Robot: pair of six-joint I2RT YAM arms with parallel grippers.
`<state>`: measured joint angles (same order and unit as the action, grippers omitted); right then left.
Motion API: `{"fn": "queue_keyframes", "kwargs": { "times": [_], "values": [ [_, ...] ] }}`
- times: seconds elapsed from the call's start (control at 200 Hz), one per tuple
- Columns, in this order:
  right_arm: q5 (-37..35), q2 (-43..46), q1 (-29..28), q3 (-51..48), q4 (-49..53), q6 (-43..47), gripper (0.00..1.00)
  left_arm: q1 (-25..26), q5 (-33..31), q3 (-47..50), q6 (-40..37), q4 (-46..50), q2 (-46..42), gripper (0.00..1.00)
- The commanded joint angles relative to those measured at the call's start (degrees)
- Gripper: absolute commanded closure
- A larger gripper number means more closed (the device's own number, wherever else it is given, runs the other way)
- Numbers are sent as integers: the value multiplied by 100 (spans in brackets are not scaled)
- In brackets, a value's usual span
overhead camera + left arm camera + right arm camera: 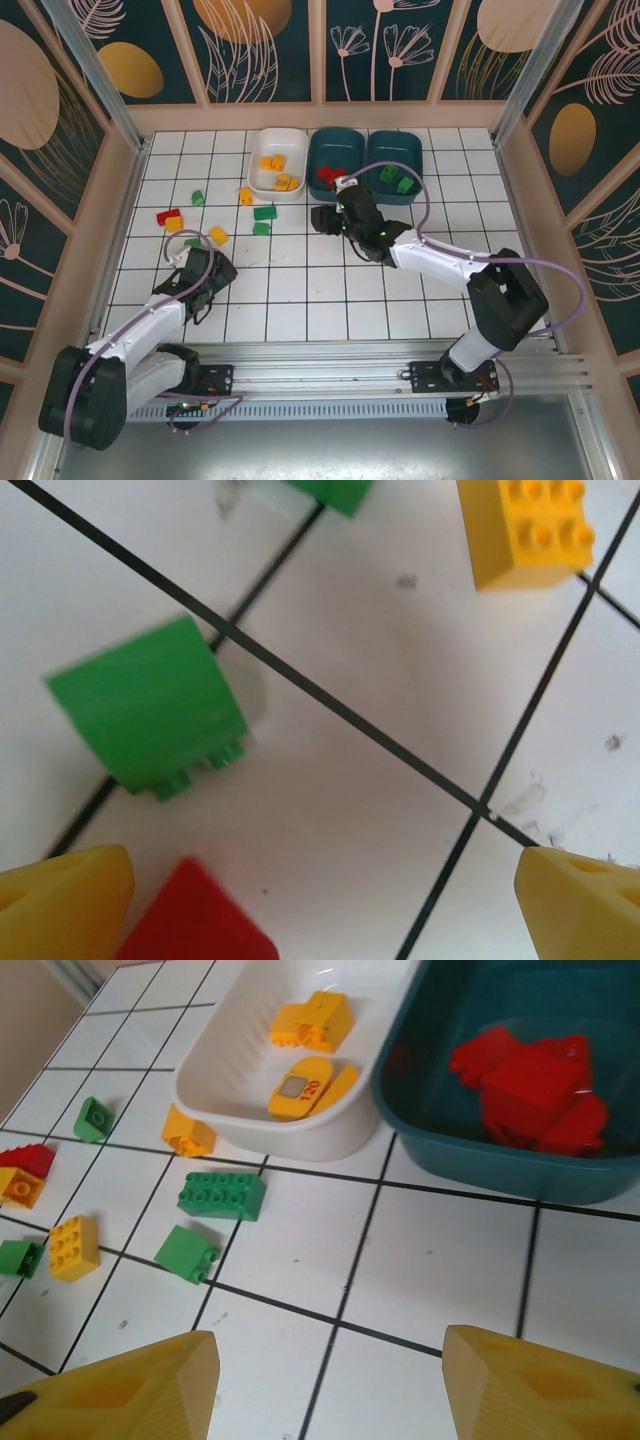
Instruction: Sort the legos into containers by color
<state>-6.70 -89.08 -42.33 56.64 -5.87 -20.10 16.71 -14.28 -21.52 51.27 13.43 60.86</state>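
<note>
Legos [265, 212] lie scattered on the tiles left of the white bin [285, 140], which holds yellow ones; red fill the middle teal bin [335, 145], green the right teal bin [395, 145]. The left gripper [320, 910] hovers spread and empty near a green brick [150, 715]; next it likely must centre and close. The right gripper [330, 1385] is spread too, empty

Left claw [320, 880] and right claw [330, 1360] agape
</note>
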Motion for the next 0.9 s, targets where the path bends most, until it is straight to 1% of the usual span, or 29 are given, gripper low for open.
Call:
{"fn": "queue_keyframes", "kwargs": {
  "times": [0.0,0.105,0.16,0.24,0.41,0.616,0.801,0.896],
  "values": [
    [-263,249,71,-163,-143,-91,38,-19,731,-72,11,-256,153,5],
    [-290,299,75,-196,-115,-100,38,-15,1266,-76,251,-416,104,13],
    [-276,334,76,-202,-116,-111,38,19,1524,-72,390,-533,-11,15],
    [-292,363,75,-202,-110,-100,38,119,1722,-114,523,-593,-126,15],
    [-358,422,75,-208,-73,-73,38,237,1521,-300,425,-122,-79,16],
    [-385,482,84,-307,-59,-91,38,328,1573,-191,438,-25,18,16],
    [-395,549,84,-347,-37,-82,38,647,1594,-190,385,-51,67,17],
    [-401,571,94,-345,-29,-65,38,855,1643,-204,410,-13,208,19]
  ]
}}
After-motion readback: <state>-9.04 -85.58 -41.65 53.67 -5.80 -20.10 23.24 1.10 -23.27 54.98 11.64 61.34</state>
